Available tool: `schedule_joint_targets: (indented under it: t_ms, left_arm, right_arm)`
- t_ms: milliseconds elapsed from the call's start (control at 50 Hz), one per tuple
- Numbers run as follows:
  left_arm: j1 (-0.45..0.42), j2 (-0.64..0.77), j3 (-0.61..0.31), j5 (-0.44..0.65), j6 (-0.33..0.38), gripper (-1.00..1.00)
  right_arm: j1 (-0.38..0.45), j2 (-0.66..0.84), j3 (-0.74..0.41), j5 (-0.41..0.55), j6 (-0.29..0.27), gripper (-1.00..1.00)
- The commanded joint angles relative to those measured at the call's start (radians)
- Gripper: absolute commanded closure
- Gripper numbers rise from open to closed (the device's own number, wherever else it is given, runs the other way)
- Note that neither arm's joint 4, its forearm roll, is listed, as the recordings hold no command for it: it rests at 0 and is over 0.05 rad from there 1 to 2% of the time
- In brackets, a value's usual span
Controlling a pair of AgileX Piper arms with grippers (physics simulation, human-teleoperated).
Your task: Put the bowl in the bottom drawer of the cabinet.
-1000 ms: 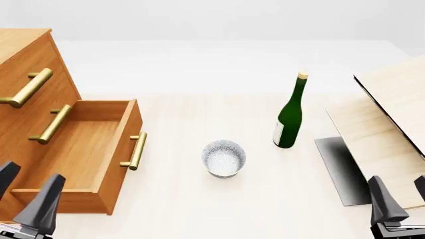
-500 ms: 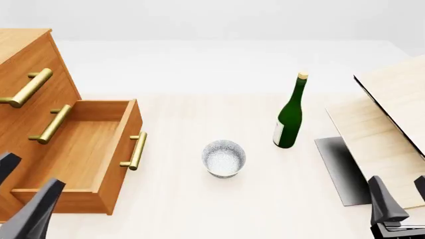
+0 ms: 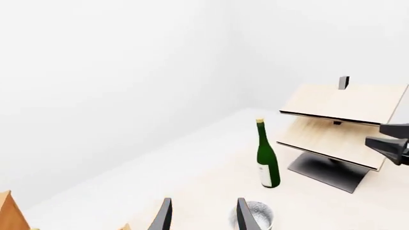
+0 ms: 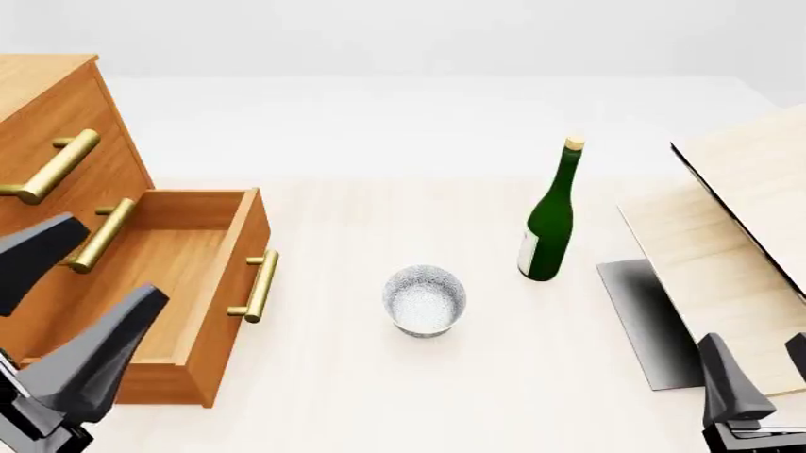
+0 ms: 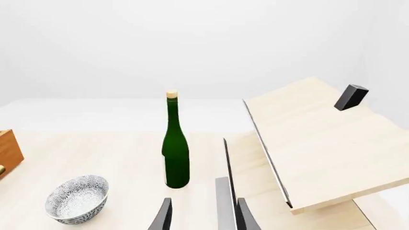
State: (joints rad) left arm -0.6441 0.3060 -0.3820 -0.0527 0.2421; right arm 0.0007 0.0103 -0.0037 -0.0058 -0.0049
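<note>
The left gripper (image 4: 57, 307) hangs over the table's near left corner, above the pulled-out bottom drawer (image 4: 164, 283), its fingers spread wide and holding nothing. The right gripper (image 4: 756, 382) sits low at the near right edge, fingers parted, empty, touching nothing. The bowl (image 4: 425, 300) stands upright on the bare tabletop near the middle, white with fine grey speckling, just beside the drawer's brass handle (image 4: 260, 285) but apart from it. The drawer juts open from the cabinet (image 4: 51, 113) at the left edge. A green bottle (image 4: 550, 215) stands beyond the bowl.
</note>
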Motion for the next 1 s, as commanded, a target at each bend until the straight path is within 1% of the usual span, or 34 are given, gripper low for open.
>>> schedule_joint_targets:
  t_ms: [20, 40, 60, 100, 120, 140, 180, 200, 220, 320, 380, 420, 460, 520, 540, 560, 580, 640, 660, 700, 740, 760, 780, 860, 940, 980, 1000]
  left_arm:
    - [-0.083, 0.172, -0.127, 0.012, 0.034, -1.0]
    - [-0.091, 0.182, -0.135, 0.01, 0.027, -1.0]
    - [-0.085, 0.2, -0.167, 0.022, 0.006, -1.0]
    - [-0.098, 0.22, -0.18, 0.024, -0.005, -1.0]
    - [-0.112, 0.235, -0.189, 0.02, 0.001, -1.0]
    - [-0.122, 0.246, -0.2, 0.023, -0.008, -1.0]
    - [-0.152, 0.281, -0.216, 0.022, 0.008, -1.0]
    - [-0.146, 0.286, -0.223, 0.025, 0.006, -1.0]
    - [-0.134, 0.298, -0.243, 0.041, -0.02, -1.0]
    - [-0.132, 0.329, -0.282, 0.06, -0.026, -1.0]
    - [-0.129, 0.373, -0.341, 0.09, -0.03, -1.0]
    - [-0.137, 0.399, -0.366, 0.102, 0.0, -1.0]
    - [-0.139, 0.412, -0.399, 0.122, -0.025, -1.0]
    - [-0.145, 0.444, -0.445, 0.145, -0.037, -1.0]
    - [-0.145, 0.444, -0.445, 0.145, -0.037, -1.0]
    - [-0.151, 0.46, -0.457, 0.147, -0.016, -1.0]
    - [-0.154, 0.479, -0.476, 0.154, -0.015, -1.0]
    - [-0.161, 0.499, -0.494, 0.159, -0.017, -1.0]
    - [-0.163, 0.525, -0.521, 0.175, -0.026, -1.0]
    - [-0.175, 0.544, -0.543, 0.181, -0.02, -1.0]
    - [-0.178, 0.553, -0.542, 0.178, -0.012, -1.0]
    - [-0.184, 0.566, -0.563, 0.188, -0.02, -1.0]
    - [-0.185, 0.58, -0.57, 0.19, -0.011, -1.0]
    - [-0.19, 0.611, -0.599, 0.204, -0.021, -1.0]
    - [-0.197, 0.658, -0.644, 0.24, -0.012, -1.0]
    - [-0.2, 0.677, -0.672, 0.26, -0.03, -1.0]
    - [-0.198, 0.686, -0.682, 0.266, -0.024, -1.0]
  right_arm:
    - [0.0, 0.0, 0.0, 0.0, 0.0, -1.0]
    - [0.0, 0.0, 0.0, 0.0, 0.0, -1.0]
    - [0.0, 0.0, 0.0, 0.0, 0.0, -1.0]
    - [0.0, 0.0, 0.0, 0.0, 0.0, -1.0]
    - [0.0, 0.0, 0.0, 0.0, 0.0, -1.0]
    - [0.0, 0.0, 0.0, 0.0, 0.0, -1.0]
    - [0.0, 0.0, 0.0, 0.0, 0.0, -1.0]
    - [0.0, 0.0, 0.0, 0.0, 0.0, -1.0]
    - [0.0, 0.0, 0.0, 0.0, 0.0, -1.0]
    - [0.0, 0.0, 0.0, 0.0, 0.0, -1.0]
    - [0.0, 0.0, 0.0, 0.0, 0.0, -1.0]
    - [0.0, 0.0, 0.0, 0.0, 0.0, -1.0]
    - [0.0, 0.0, 0.0, 0.0, 0.0, -1.0]
    - [0.0, 0.0, 0.0, 0.0, 0.0, -1.0]
    - [0.0, 0.0, 0.0, 0.0, 0.0, -1.0]
    - [0.0, 0.0, 0.0, 0.0, 0.0, -1.0]
    - [0.0, 0.0, 0.0, 0.0, 0.0, -1.0]
    - [0.0, 0.0, 0.0, 0.0, 0.0, -1.0]
    - [0.0, 0.0, 0.0, 0.0, 0.0, -1.0]
    - [0.0, 0.0, 0.0, 0.0, 0.0, -1.0]
    - [0.0, 0.0, 0.0, 0.0, 0.0, -1.0]
    - [0.0, 0.0, 0.0, 0.0, 0.0, -1.0]
    - [0.0, 0.0, 0.0, 0.0, 0.0, -1.0]
    - [0.0, 0.0, 0.0, 0.0, 0.0, -1.0]
    - [0.0, 0.0, 0.0, 0.0, 0.0, -1.0]
    - [0.0, 0.0, 0.0, 0.0, 0.0, -1.0]
    - [0.0, 0.0, 0.0, 0.0, 0.0, -1.0]
